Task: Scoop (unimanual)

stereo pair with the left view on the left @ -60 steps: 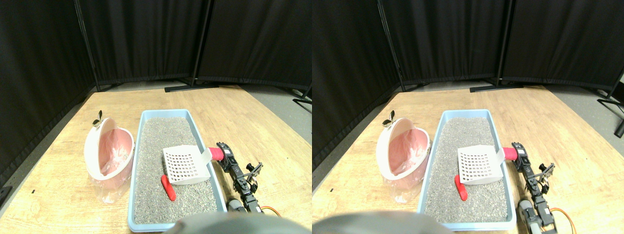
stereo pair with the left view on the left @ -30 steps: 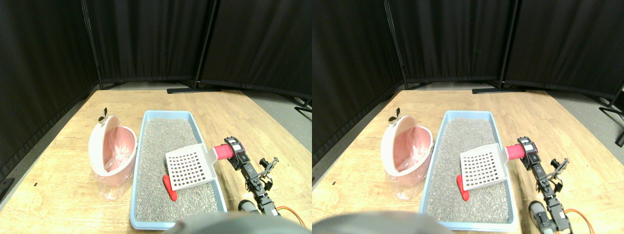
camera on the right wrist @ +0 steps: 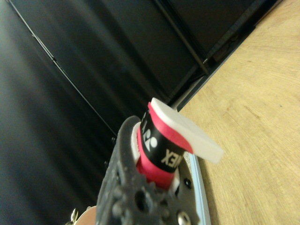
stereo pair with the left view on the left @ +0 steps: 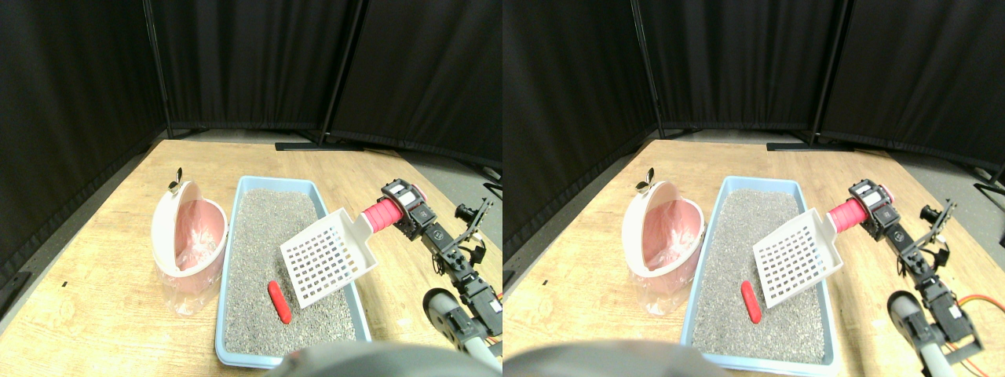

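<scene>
Right gripper (stereo pair with the left view on the left: 402,206) holds the scoop (stereo pair with the left view on the left: 328,258) by its red wrapped handle (stereo pair with the left view on the left: 380,216), lifted above the litter tray (stereo pair with the left view on the left: 232,236).

Stereo view: the white slotted scoop is tilted, front edge down, over the grey litter at the tray's right side; it does not touch the small red piece (stereo pair with the left view on the left: 279,301), which lies on the litter just beside, near the front. Pink bin (stereo pair with the left view on the left: 188,236) w/ plastic liner stands touching the tray's left wall, on the wooden table (stereo pair with the left view on the left: 94,259). Wrist view shows only what the stereo one hides: the dark jaw frame (camera on the right wrist: 136,197) closed around the handle's end (camera on the right wrist: 157,147), w/ the handle's white end cap past it; tray and red piece are almost not seen there.
</scene>
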`<state>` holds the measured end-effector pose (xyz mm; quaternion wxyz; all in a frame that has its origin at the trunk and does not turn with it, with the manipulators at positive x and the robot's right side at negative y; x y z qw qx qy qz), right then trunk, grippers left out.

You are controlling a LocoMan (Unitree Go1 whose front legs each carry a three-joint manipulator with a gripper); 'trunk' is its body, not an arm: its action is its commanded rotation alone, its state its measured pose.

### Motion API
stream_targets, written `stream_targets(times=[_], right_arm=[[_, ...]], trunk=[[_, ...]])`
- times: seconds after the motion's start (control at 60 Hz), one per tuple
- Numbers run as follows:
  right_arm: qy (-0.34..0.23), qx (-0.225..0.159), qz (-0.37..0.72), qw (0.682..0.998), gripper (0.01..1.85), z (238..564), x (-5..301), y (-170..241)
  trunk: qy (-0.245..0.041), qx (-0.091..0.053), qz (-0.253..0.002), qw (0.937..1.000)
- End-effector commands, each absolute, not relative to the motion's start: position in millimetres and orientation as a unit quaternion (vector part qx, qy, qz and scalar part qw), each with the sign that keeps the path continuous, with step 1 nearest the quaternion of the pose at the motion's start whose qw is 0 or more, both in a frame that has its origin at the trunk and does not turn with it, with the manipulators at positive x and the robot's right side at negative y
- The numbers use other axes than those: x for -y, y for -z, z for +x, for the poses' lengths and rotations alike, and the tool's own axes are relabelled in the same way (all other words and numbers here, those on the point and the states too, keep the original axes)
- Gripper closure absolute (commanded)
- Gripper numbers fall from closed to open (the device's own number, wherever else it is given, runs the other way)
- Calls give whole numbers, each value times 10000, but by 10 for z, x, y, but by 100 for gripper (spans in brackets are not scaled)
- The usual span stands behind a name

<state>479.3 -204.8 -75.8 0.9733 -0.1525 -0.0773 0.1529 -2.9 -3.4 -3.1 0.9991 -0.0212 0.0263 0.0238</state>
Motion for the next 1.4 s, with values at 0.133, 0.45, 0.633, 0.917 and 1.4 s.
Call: stream_targets(times=[0.133,0.45,0.633,0.917,1.4], right_arm=[[-1778,1172,-2048,9553,181,4838,1980,600],[-1737,1112,-2615,9429,181,4924,1961,520],[-1821,1275,-2874,9317,181,4948,1948,492],[-1897,1328,-3126,9212,181,4925,1866,445],[-2065,1247,-3492,9055,181,4960,1733,548]], trunk=[[-476,-351,-368,9976],[-676,-336,-464,9961],[-767,-306,-489,9954],[-859,-246,-524,9946],[-950,-216,-573,9936]])
